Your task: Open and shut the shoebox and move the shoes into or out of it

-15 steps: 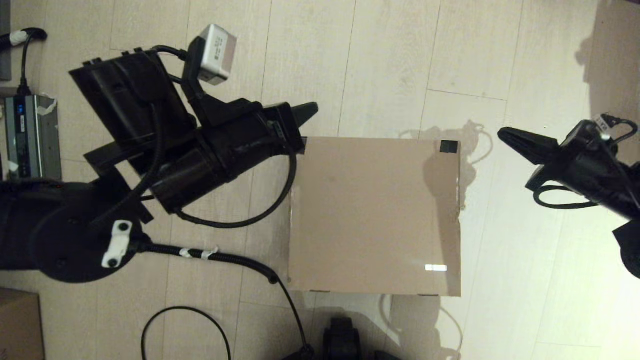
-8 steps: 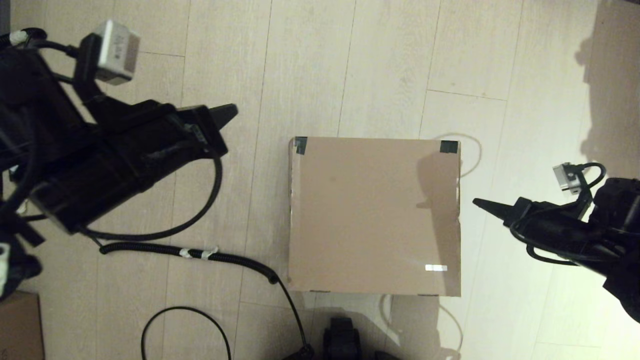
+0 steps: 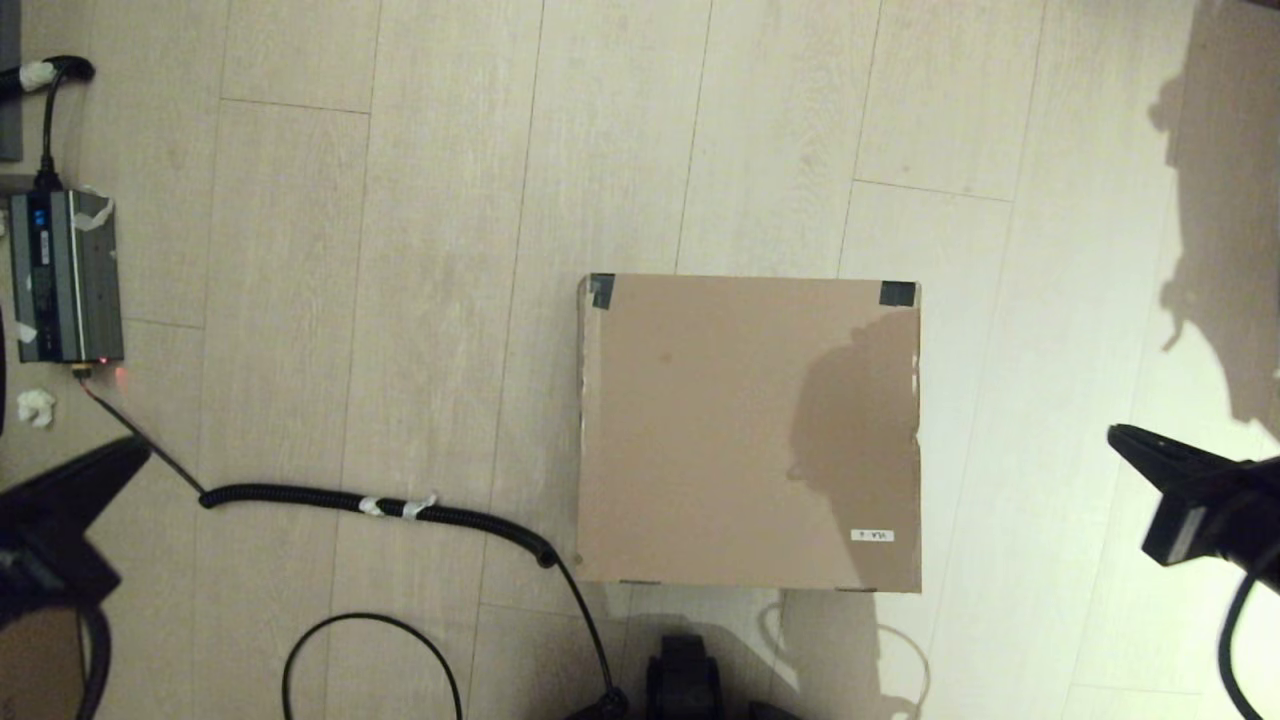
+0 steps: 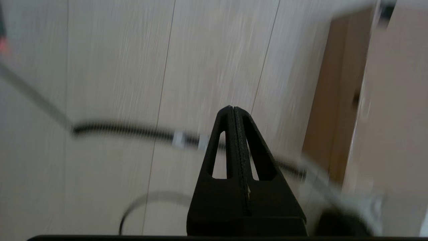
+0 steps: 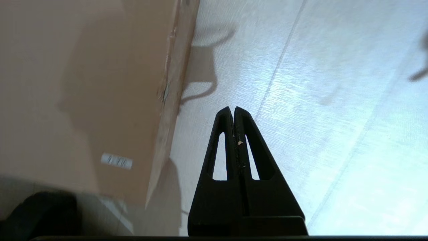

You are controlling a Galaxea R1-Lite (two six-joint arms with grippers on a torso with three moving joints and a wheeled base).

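The shoebox point(image 3: 748, 430) sits on the floor in the middle of the head view, its flap lid lying flat and closed, black tape on the two far corners, a small white label point(image 3: 872, 536) near the front right. The shoes are hidden from every view. My left gripper point(image 3: 135, 452) is shut and empty at the left edge, well away from the box. My right gripper point(image 3: 1118, 436) is shut and empty to the right of the box. The left wrist view shows the box's left side point(image 4: 337, 110); the right wrist view shows its lid point(image 5: 83, 83).
A coiled black cable point(image 3: 380, 505) runs across the floor from a grey power unit point(image 3: 62, 275) toward the box's front left corner. A smaller darker cardboard box point(image 3: 40, 665) peeks in at the bottom left. Pale wood floor surrounds the shoebox.
Both arms have pulled back from the box: the left one swept down and left almost out of view, the right one drew back to the right edge. The box has not moved.
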